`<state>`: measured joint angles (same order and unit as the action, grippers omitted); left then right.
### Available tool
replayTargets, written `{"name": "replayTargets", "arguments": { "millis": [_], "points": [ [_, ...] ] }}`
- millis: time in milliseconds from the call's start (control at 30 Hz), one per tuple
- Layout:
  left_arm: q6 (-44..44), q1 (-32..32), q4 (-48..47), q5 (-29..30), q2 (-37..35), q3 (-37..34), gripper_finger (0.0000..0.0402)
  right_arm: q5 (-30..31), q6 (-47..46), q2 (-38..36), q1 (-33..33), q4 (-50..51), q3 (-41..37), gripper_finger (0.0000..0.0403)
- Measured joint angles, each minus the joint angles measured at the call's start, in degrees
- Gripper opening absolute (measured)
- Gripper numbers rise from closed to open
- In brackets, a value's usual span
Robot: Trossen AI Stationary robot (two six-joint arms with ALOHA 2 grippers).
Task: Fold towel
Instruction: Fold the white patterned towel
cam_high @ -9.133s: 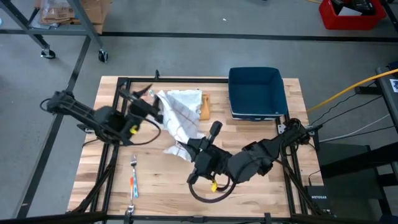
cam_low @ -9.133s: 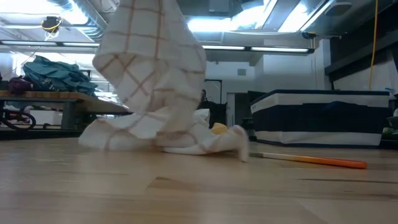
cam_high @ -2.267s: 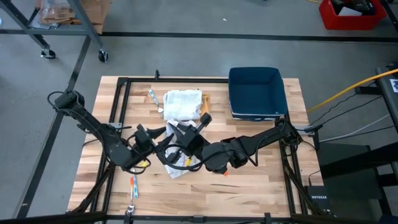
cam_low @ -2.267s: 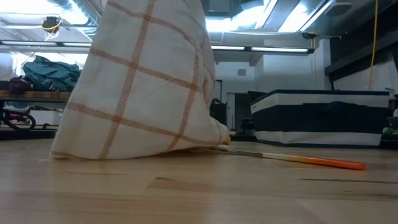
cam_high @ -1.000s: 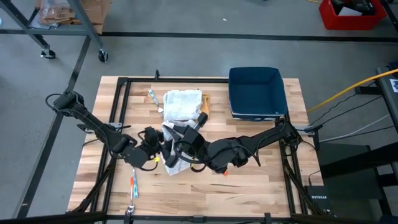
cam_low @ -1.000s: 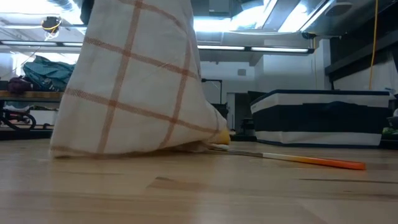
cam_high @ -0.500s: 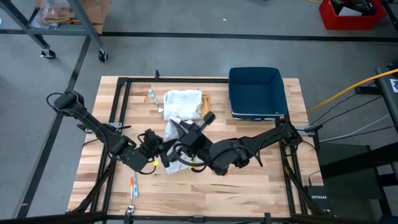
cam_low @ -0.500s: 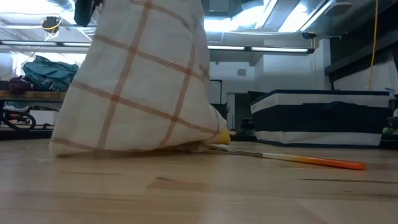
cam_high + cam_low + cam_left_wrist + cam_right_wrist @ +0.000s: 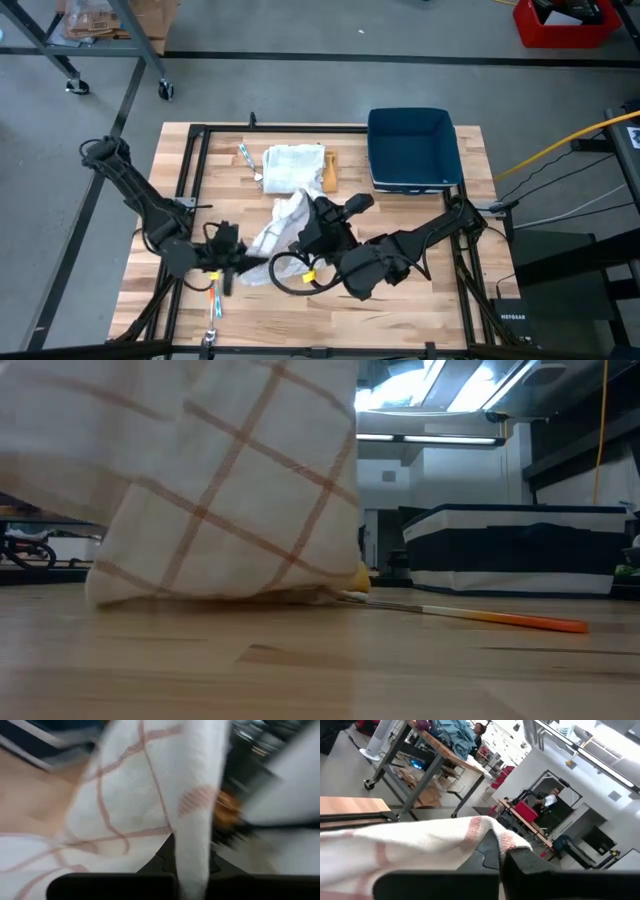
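The checked white towel (image 9: pixel 275 235) runs as a slanting band between my two grippers near the table's middle. My left gripper (image 9: pixel 238 266) is shut on its near left end, and my right gripper (image 9: pixel 308 212) is shut on its far right end. In the low view the towel (image 9: pixel 230 490) hangs as a wide sheet whose lower edge (image 9: pixel 200 598) rests on the table. A second, folded towel (image 9: pixel 293 165) lies flat toward the far edge. My left gripper pinches a narrow bunched strip of the towel (image 9: pixel 192 855), which runs down between its two fingers. The fingers lie about level and come from the table's left near side. The cloth rises away from them toward my right gripper. My right gripper pinches the towel's red-striped edge (image 9: pixel 482 826) between its two fingers, about level, above the table. The cloth spreads away from the fingers (image 9: pixel 490 851) and hangs below, its lower part on the table.
A blue bin (image 9: pixel 410 148) stands at the far right. An orange-handled utensil (image 9: pixel 500 618) lies on the table beside the towel. A fork (image 9: pixel 213 298) lies near the left near corner, and a small tool (image 9: pixel 244 155) left of the folded towel.
My left gripper has drawn back toward the table's left near corner with the towel's end. The towel, bunched in a heap between the grippers before, is now pulled out into a long slanting band. My right gripper has rolled and kept its end raised.
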<state>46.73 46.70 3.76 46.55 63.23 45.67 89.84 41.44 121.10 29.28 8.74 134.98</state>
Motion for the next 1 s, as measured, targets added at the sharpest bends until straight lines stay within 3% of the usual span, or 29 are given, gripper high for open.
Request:
{"name": "replayTargets", "arguments": {
  "millis": [167, 267, 333, 433, 600, 1000],
  "points": [
    [-1.3, 1.7, -0.1, -20.2, -3.6, 0.0, 0.0002, -0.6, -0.9, 0.0, 0.0, 0.5, -0.2, 0.0001],
    [-6.8, 2.2, -3.8, -25.0, -5.4, 0.1, 0.0004, -1.2, -1.0, 0.0, 0.2, 0.5, -0.2, 0.0001],
    [-11.5, 2.2, -9.2, -23.2, -6.1, 0.1, 0.0004, -1.8, -1.1, 0.0, 0.5, 0.6, -0.2, 0.0001],
    [-15.7, 1.5, -17.6, -15.2, -6.3, 0.1, 0.0002, -2.9, -1.1, 0.0, 0.8, 0.6, -0.2, 0.0001],
    [-11.4, -1.3, -28.4, -1.6, -5.8, 0.0, 0.0016, -2.8, -1.1, 0.0, 1.1, 0.5, -0.2, 0.0001],
    [-6.1, -4.4, -34.8, -0.4, -5.7, -0.1, 0.0146, -2.6, -1.1, -0.2, 1.1, 0.4, -0.1, 0.0001]
  ]
}}
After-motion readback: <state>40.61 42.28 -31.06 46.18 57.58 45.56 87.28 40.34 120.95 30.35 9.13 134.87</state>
